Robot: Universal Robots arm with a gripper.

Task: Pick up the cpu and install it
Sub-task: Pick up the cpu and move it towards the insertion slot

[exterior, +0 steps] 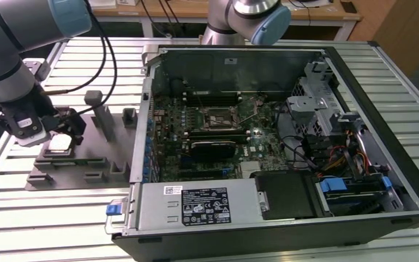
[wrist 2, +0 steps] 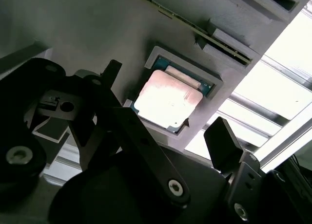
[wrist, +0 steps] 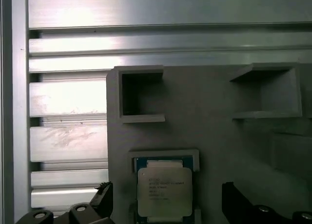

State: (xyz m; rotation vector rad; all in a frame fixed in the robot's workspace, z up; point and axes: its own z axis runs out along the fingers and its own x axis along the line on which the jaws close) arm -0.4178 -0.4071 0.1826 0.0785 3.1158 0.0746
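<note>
Fingers [wrist 2: 222, 139] spread apart, nothing between them; the gripper [wrist 2: 166, 100] hangs over the cpu [wrist 2: 168, 100] with one finger to each side, and we see no contact with the chip. In the first wrist view the gripper [wrist: 165, 187] straddles the cpu [wrist: 163, 187] the same way. The chip lies flat, pale metal top up, seated in a shallow square pocket of the grey plastic fixture [wrist: 204, 131]. In the exterior view the gripper [exterior: 63, 132] is just above the cpu [exterior: 60, 143], which sits toward the edge of the fixture [exterior: 85, 170] on the exterior view's left. The fixture rests on the slatted tabletop [exterior: 42, 224], beside the open computer case [exterior: 395, 142]. Inside the case, the motherboard [exterior: 261, 144] carries what we take to be the socket [exterior: 215, 117], well apart from the chip. Our reading: this is the pick-up step, approach made, grasp not yet closed, installing not begun. A grasp here calls for a straight descent, fingers clearing the pocket walls, then closing on two opposite edges of the chip. How far the fingertips stand above it we cannot tell.
</note>
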